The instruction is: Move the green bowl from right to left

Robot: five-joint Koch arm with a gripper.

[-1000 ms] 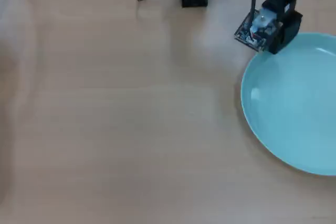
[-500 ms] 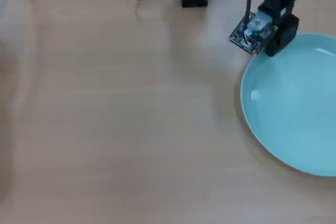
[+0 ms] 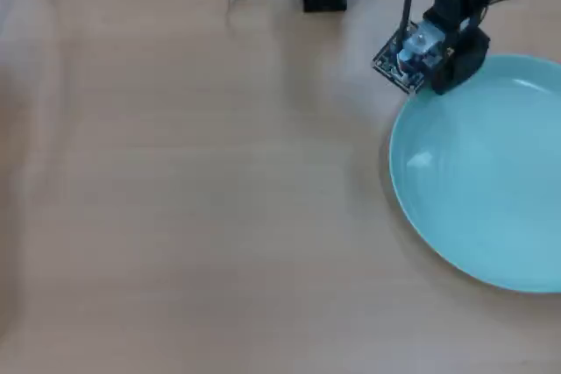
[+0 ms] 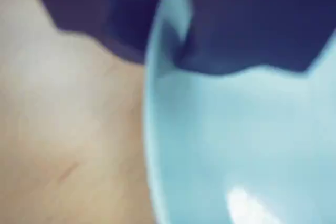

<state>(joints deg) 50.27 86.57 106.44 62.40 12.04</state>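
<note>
Green bowl (image 3: 482, 172) sits at the right edge of the overhead view, partly cut off by the frame, w/ our gripper (image 3: 438, 85) at its upper-left rim, prob. so we can drag it left across the table (image 3: 193, 199).

Wrist view: bowl (image 4: 236, 145) rim runs between the two dark jaws, one inside, one outside. They're pinched on it.
</note>
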